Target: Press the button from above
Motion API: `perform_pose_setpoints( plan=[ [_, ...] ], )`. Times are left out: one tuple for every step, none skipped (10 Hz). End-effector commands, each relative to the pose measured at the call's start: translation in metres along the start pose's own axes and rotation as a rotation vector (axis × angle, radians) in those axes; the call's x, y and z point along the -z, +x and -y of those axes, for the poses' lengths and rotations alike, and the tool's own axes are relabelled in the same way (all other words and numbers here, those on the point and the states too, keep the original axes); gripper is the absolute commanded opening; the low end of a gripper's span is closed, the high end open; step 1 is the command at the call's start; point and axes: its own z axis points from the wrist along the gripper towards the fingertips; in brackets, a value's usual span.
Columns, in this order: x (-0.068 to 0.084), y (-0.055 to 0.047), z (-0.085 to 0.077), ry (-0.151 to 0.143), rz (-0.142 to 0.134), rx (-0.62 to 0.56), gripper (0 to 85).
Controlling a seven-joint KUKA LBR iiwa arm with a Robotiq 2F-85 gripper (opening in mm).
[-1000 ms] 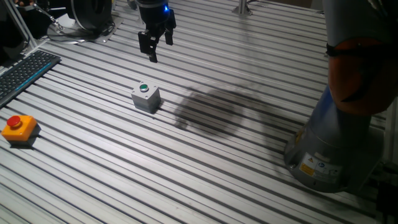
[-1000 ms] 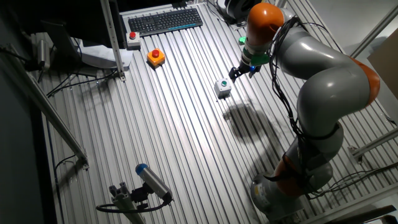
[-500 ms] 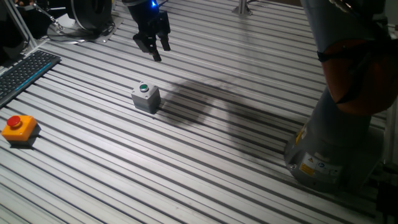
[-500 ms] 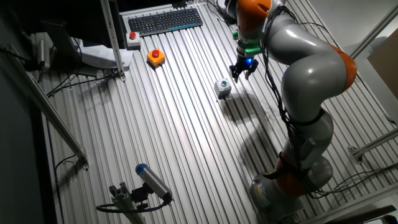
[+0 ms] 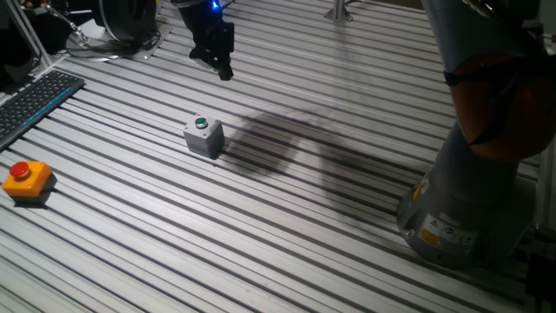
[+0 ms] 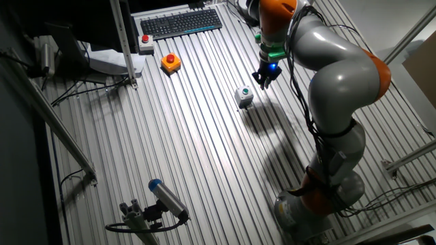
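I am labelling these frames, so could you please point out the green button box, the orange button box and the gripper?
green button box (image 5: 204, 136), one fixed view, its grey housing.
orange button box (image 5: 27, 180), one fixed view, its orange body.
gripper (image 5: 224, 70), one fixed view, at the fingertips.

Silver ribbed table (image 5: 287, 226). Grey box (image 5: 204, 138) topped by a green button (image 5: 201, 123). Orange box (image 5: 27, 182) with red button (image 5: 19, 169). Black keyboard (image 6: 180, 22). Grey and orange robot arm (image 6: 340, 75).

At the left edge we see an orange box (image 5: 28, 180) with a red button, and a keyboard (image 5: 35, 100) above it. In the other view, a blue-tipped tool (image 6: 167, 198) lies at lower left.
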Motion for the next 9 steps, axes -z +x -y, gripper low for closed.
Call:
perform_pose_setpoints(
  plan=[
    [0.000,-0.001,0.001,0.000,0.001,-0.001,0.0],
    [0.000,-0.001,0.001,0.000,0.001,-0.001,0.0],
    [0.000,-0.002,0.001,-0.004,0.001,-0.002,0.0],
    [0.000,-0.003,0.000,-0.004,0.004,-0.004,0.0],
    [0.000,-0.003,0.000,-0.005,0.007,-0.007,0.0],
    [0.001,-0.004,-0.002,-0.009,0.026,-0.020,0.0],
    [0.002,-0.007,-0.001,-0.009,0.049,-0.028,0.0],
    [0.003,-0.012,0.000,-0.007,0.064,-0.039,0.0],
    [0.006,-0.015,0.004,0.017,0.063,-0.032,0.0]
  ],
)
